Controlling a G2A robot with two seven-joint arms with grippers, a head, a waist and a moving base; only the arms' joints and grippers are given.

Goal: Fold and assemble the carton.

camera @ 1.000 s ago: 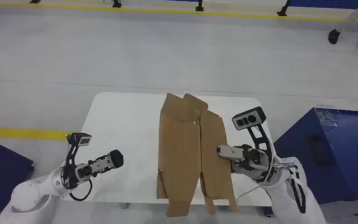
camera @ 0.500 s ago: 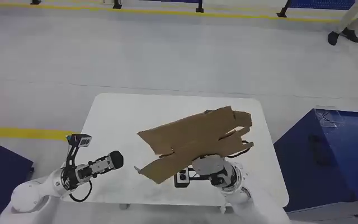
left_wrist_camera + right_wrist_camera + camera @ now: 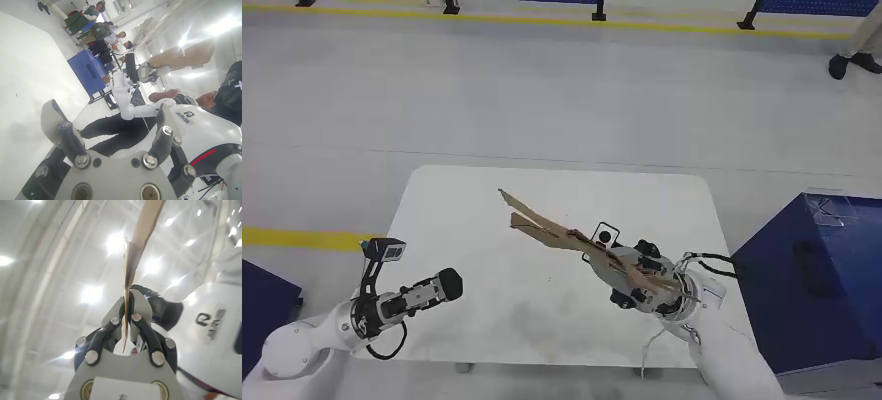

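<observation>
The flat brown carton is lifted off the white table and shows nearly edge-on in the top view, slanting from the table's middle toward the right front. My right gripper is shut on one of its edges. In the right wrist view the carton rises as a thin sheet clamped by the right gripper. In the left wrist view the carton hangs in the air, far off. My left gripper is at the table's left front edge, open and holding nothing, its fingertips spread wide.
A blue cabinet stands right of the table. A person sits behind the robot, with legs and a hand in the left wrist view. Yellow floor lines run past the table.
The right arm has turned the carton from broad face up to nearly edge-on, swinging it across the table. The left arm has stayed still.
</observation>
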